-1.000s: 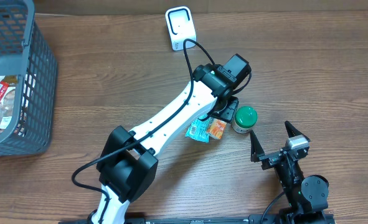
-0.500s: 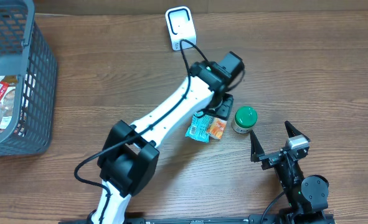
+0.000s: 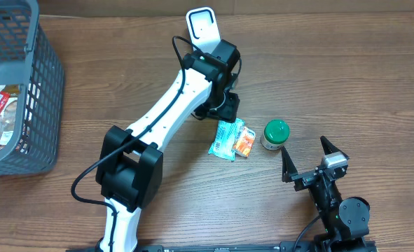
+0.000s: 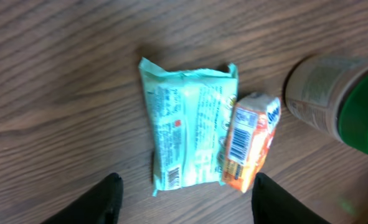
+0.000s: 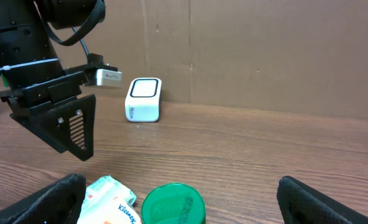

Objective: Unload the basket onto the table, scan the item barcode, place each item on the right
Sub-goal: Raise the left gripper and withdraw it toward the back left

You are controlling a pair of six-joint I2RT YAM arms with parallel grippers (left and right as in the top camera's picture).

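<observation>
Teal packet (image 3: pixel 225 138) is lying flat on the wooden table (image 3: pixel 347 77), on the left side of the green-lidded jar (image 3: pixel 276 134). An orange packet (image 3: pixel 244 142) sits between the two. The orange one touches the teal one's edge, overlapping it a bit, and ends just beside the jar without quite touching it as far as I can see. Both packets have a barcode facing up in the left wrist view: the orange one's is mid-packet, the teal one's is down at a corner.

Left gripper (image 4: pixel 185 183) hangs over the table back and to the left of the jar, just past the far end of the teal packet. Its fingers (image 4: pixel 109 193) are spread partway, narrower than the two packets together. There's nothing between them and they aren't touching anything.

Right gripper (image 3: pixel 305 145) sits on the near side of the jar, close to it, with its jaws spread as wide as they go. It's empty too, with the jar's green lid showing between the fingers from its own camera.

White scanner box (image 3: pixel 203 29) stands well back from the jar, off to the left. Grey basket (image 3: pixel 35 91) is way off to the jar's left with some wrapped stuff inside.
</observation>
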